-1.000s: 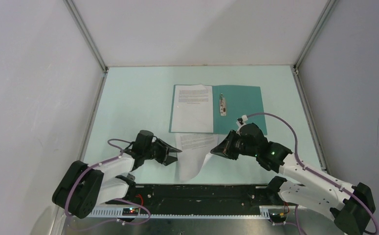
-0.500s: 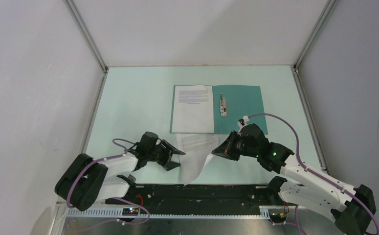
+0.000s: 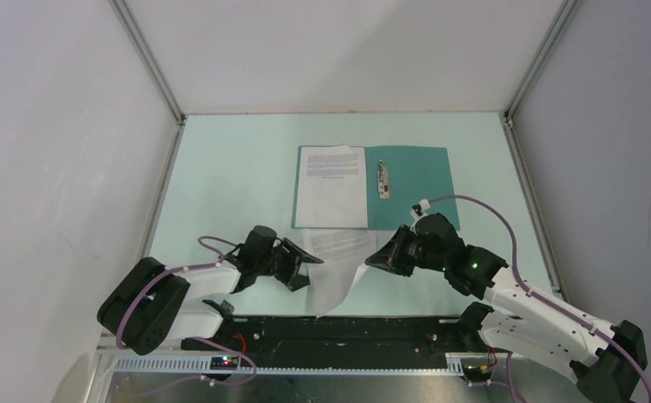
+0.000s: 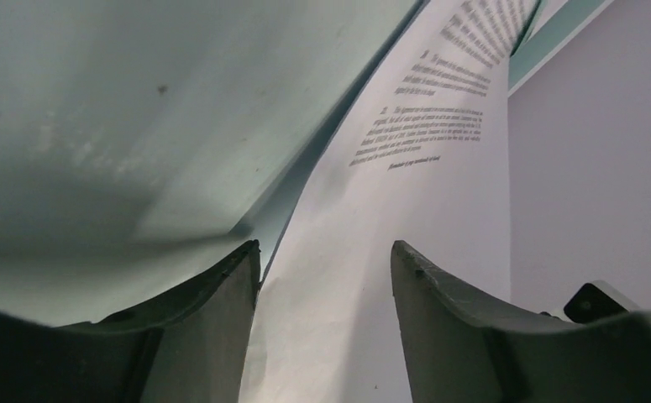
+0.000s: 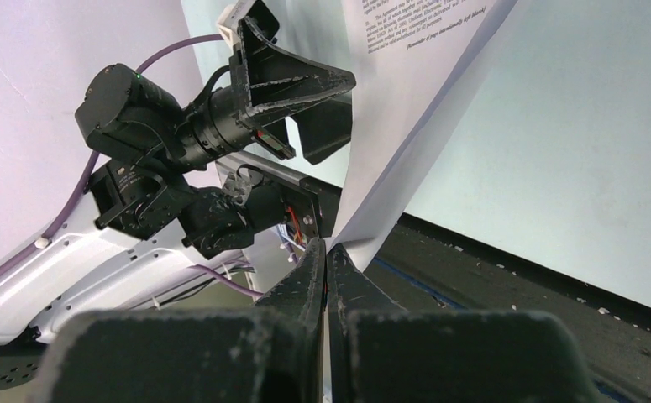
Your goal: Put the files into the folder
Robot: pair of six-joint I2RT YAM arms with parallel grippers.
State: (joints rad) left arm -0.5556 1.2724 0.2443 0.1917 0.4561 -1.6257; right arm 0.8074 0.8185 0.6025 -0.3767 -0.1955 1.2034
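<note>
The teal folder (image 3: 414, 180) lies open at the table's middle, with its metal clip (image 3: 382, 179) near the spine. One white printed sheet (image 3: 332, 189) lies flat on its left half. The second sheet (image 3: 338, 264) is near the front edge, curled and lifted. My right gripper (image 3: 374, 259) is shut on its right edge; in the right wrist view the shut gripper (image 5: 326, 250) pinches the sheet's (image 5: 406, 109) corner. My left gripper (image 3: 309, 267) is open at the sheet's left edge. In the left wrist view the sheet (image 4: 389, 277) passes between the open gripper's (image 4: 325, 252) jaws.
The black rail (image 3: 338, 329) with the arm bases runs along the near edge. Grey walls and metal frame posts (image 3: 149, 63) enclose the pale green table (image 3: 229, 176). My left gripper also shows in the right wrist view (image 5: 305, 101), close to the sheet.
My left gripper has moved right, up to the loose sheet's left edge, so the sheet now lies between its jaws. My right gripper still holds the sheet and has shifted slightly.
</note>
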